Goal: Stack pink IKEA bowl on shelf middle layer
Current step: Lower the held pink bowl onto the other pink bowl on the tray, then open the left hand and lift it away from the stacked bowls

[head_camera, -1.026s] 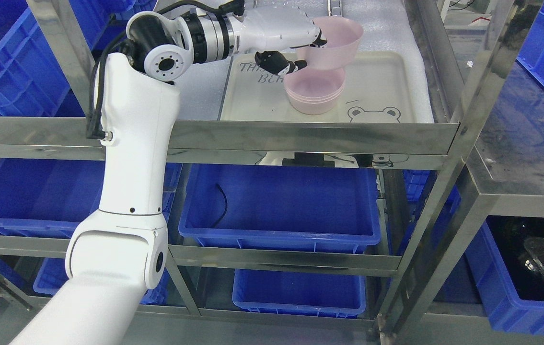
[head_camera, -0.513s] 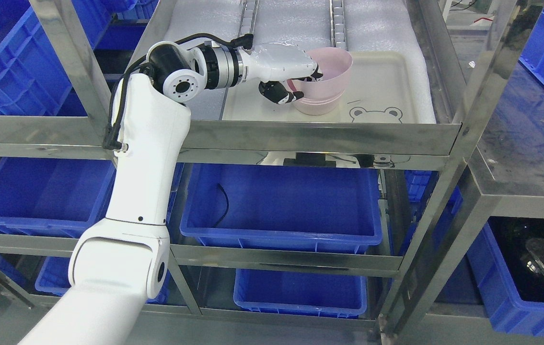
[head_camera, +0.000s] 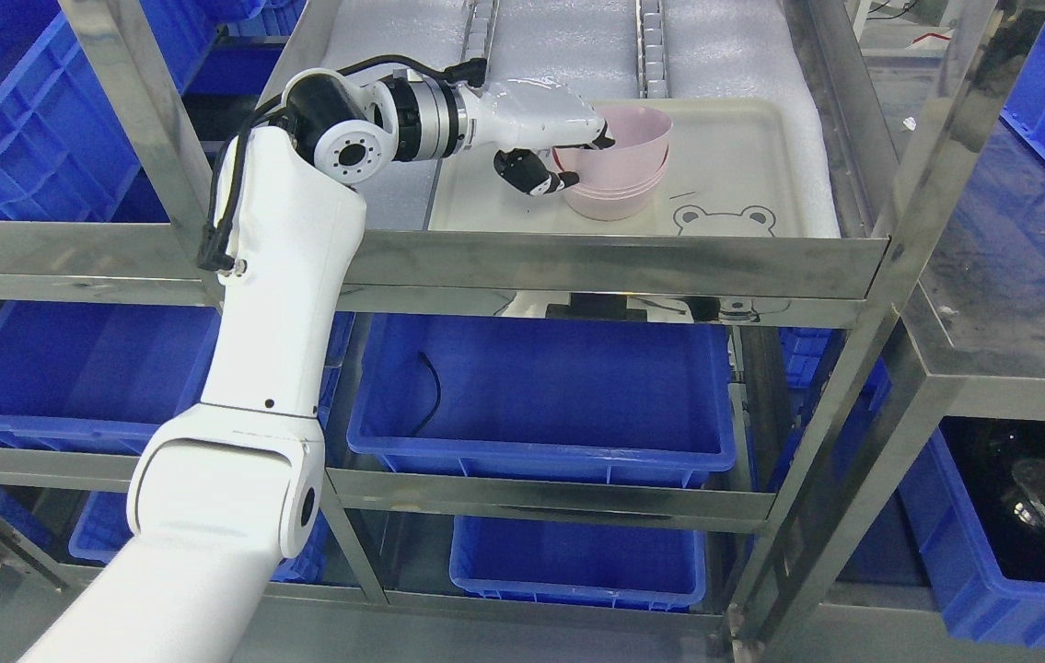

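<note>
Item: pink bowl (head_camera: 632, 133), top one of a nested stack, seated in the lower pink bowls (head_camera: 614, 198) on the cream tray (head_camera: 743, 157) of the steel shelf (head_camera: 596, 262), near the tray's middle and just left of the printed bear face (head_camera: 725, 221). The upper rim is seen slightly proud of the lower ones and appears a little tilted toward the hand, so the nesting is judged almost but not fully settled. Holder: left hand (head_camera: 568, 152), closed on the near rim of the upper bowl, with the upper fingers (head_camera: 600, 138) hooked over the edge into the bowl and the dark thumb (head_camera: 531, 175) pressed against the outer wall below. Step in hand: release after stacking. It is best done by the bowl being eased level until the rims sit parallel, the pinch then being opened gently, thumb first, so the light plastic is not dragged sideways; the fingers are to be lifted clear upward before any withdrawal to the left, lest the stack be tipped or pushed across the tray. Pose: left arm rises from the lower left, forearm upright in front of the shelf's rail, wrist bent over it so the hand reaches rightward, roughly level, palm turned to the bowl. Right arm: not shown.
</note>
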